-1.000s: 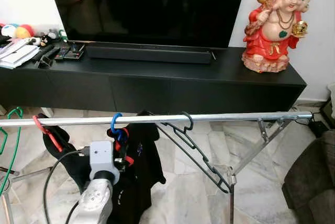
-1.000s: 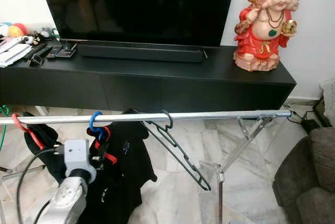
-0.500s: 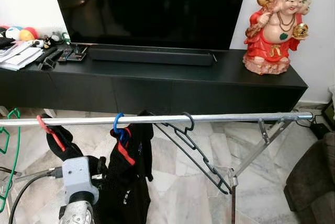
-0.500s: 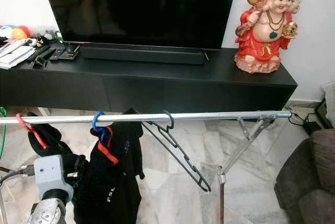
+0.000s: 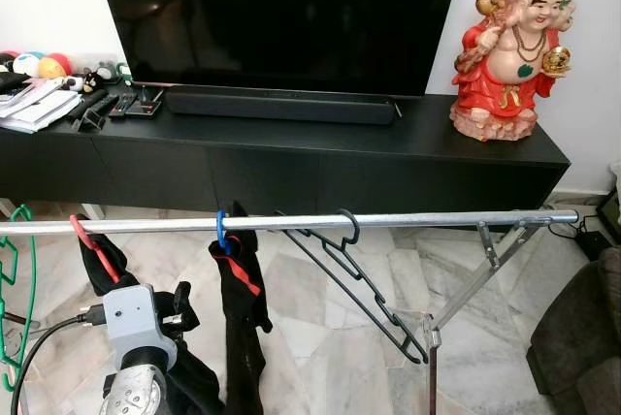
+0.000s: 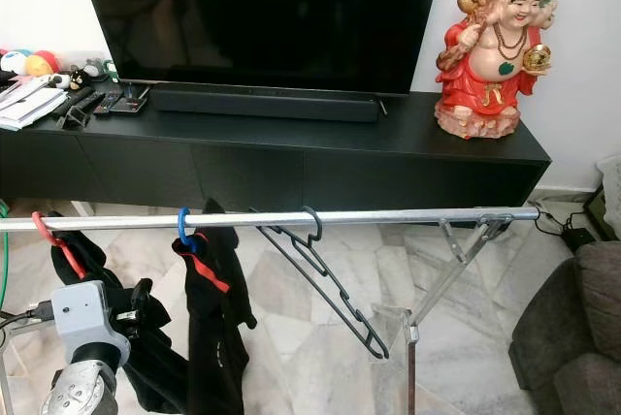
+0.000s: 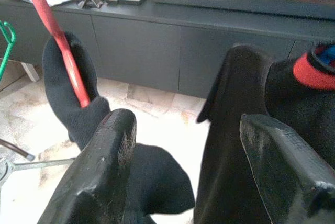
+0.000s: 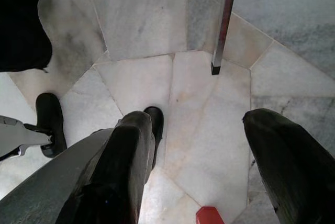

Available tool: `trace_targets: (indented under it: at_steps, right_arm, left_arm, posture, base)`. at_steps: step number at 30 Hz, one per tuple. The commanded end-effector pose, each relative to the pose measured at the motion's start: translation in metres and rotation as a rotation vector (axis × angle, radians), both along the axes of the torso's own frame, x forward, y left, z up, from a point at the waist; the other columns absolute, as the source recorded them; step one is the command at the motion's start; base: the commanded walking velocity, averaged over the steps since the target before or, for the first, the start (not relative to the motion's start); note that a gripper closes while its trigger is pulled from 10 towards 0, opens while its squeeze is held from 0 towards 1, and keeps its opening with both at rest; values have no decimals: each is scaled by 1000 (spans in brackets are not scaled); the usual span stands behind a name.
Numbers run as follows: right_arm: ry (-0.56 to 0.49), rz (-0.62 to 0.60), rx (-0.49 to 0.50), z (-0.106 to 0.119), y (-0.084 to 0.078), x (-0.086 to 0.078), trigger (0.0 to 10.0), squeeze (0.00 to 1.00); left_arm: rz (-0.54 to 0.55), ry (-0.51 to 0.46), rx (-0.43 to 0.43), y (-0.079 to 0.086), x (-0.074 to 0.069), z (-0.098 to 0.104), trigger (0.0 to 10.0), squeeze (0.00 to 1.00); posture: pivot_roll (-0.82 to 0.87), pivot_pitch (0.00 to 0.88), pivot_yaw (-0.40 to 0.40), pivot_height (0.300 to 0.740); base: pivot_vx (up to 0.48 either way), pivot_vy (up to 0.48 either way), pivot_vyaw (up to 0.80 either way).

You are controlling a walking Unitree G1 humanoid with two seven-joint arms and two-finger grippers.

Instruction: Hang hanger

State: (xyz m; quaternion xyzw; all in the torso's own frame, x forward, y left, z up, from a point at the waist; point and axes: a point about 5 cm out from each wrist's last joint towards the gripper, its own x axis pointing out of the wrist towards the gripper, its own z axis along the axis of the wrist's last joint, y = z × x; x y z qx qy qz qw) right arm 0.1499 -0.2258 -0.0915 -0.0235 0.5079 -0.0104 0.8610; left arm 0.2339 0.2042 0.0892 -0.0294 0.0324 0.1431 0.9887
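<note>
Hanging now from the rail (image 5: 408, 218) by its blue hanger (image 5: 220, 231), the black garment (image 5: 241, 328) is released; left claw (image 7: 183, 166) has moved aside, fingers wide, right claw (image 8: 199, 171) also wide

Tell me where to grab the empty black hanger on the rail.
Grip the black hanger on its long sloping lower arm, coming from the front. It hangs bare and skewed off the rail, free of the garment on the blue hanger. Its hook sits tight against the rail.
</note>
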Motion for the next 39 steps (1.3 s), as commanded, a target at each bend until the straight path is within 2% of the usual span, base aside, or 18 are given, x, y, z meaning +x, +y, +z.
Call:
trace_targets:
  at_steps: [1, 10, 34, 39]
  right_arm:
    - [18, 14, -6, -1, -1, -2, 10000, 0]
    - [12, 0, 5, 0, -1, -2, 10000, 0]
    - [8, -9, 15, 0, -1, -1, 10000, 0]
    - [2, -22, 27, 0, -1, -1, 10000, 0]
  left_arm:
    - [11, 4, -25, 1, 0, 0, 10000, 0]
    - [3, 3, -31, -1, 2, 0, 10000, 0]
    - [-12, 17, -5, -3, 7, 0, 10000, 0]
    - [-22, 16, -26, -5, 8, 0, 10000, 0]
  posture:
    - [-16, 18, 2, 740]
    - [-15, 26, -1, 740]
    - [-15, 44, -3, 740]
    - [-16, 47, -2, 740]
  base:
    - [0, 0, 0]
    - [0, 414, 103]
    - [0, 0, 0]
    - [0, 0, 0]
